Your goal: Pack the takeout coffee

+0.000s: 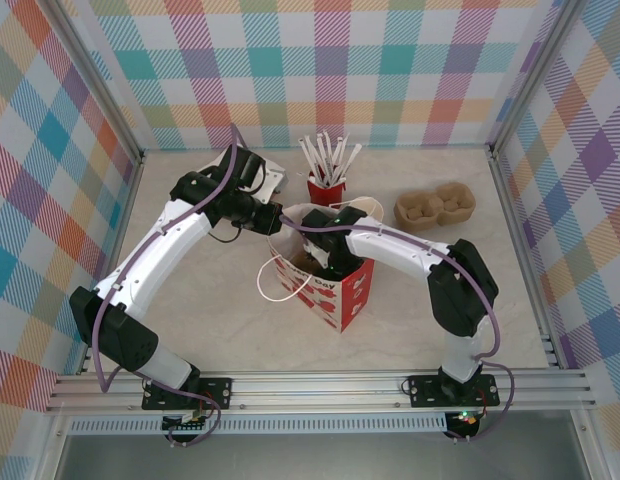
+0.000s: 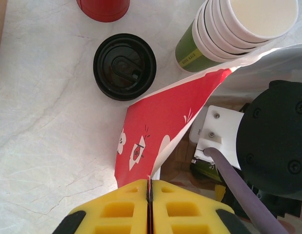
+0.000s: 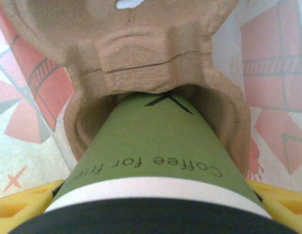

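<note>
A red paper bag point(image 1: 342, 296) stands at mid-table with its mouth open. My left gripper point(image 2: 150, 181) is shut on the bag's point(image 2: 160, 117) top edge, pinching the paper between its yellow pads. My right gripper point(image 3: 153, 195) reaches down inside the bag. It is opening around a takeout coffee point(image 3: 151, 151), a green cup with a white rim and black lid. The cup's base sits in a pocket of a brown pulp carrier point(image 3: 136, 53) at the bottom of the bag. A yellow finger point(image 3: 24, 207) shows on each side of the cup.
A loose black lid point(image 2: 124, 66) lies on the table beside a tilted stack of green cups point(image 2: 224, 34). The red cup of white sticks point(image 1: 327, 187) stands behind the bag. Another pulp carrier point(image 1: 435, 205) lies at the back right. Checked walls enclose the table.
</note>
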Robot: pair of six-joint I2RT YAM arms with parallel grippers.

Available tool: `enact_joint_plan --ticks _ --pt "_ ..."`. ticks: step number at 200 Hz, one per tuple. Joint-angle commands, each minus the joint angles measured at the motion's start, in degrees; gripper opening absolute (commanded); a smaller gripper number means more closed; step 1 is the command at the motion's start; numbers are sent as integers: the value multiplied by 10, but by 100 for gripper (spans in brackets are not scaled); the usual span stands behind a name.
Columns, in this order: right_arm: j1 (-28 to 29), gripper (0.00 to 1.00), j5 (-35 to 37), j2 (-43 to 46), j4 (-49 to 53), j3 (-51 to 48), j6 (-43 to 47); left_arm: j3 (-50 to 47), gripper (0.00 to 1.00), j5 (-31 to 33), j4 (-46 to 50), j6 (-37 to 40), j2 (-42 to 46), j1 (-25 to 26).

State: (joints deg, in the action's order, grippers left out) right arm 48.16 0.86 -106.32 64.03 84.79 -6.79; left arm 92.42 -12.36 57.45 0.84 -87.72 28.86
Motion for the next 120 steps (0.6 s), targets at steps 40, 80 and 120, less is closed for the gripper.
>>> enact_joint_plan --ticks 40,80,120 --pt "-5 91 -6 46 -13 4 -11 3 10 -1 -10 -4 14 5" --pt "-5 94 -8 47 -13 6 -14 2 10 -1 -9 -4 15 5" --pt "-6 99 -9 55 -14 16 -24 -1 9 -2 -11 -5 18 5"
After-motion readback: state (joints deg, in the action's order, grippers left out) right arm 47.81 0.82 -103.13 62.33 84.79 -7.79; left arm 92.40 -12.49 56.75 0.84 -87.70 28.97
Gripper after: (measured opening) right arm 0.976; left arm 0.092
